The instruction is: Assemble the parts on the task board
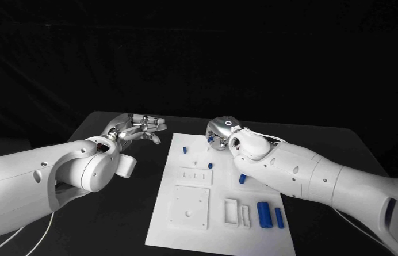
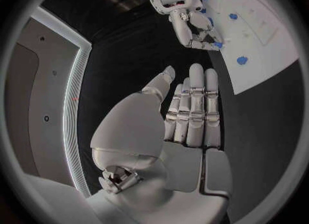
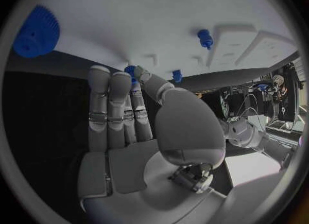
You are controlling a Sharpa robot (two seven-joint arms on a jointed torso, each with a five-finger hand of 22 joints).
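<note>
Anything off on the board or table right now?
Nothing stands out. The task board lies flat on the table, blue parts rest on it, nothing spilled or broken. Left hand hovers beside the board, holding nothing.

Left hand [image 1: 137,126] hovers flat, fingers straight and empty; right hand [image 1: 222,134] apparently pinches something, fingertips partly hidden.

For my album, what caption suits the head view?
Right hand reaches over the white task board while the left hand waits open beside it.
</note>
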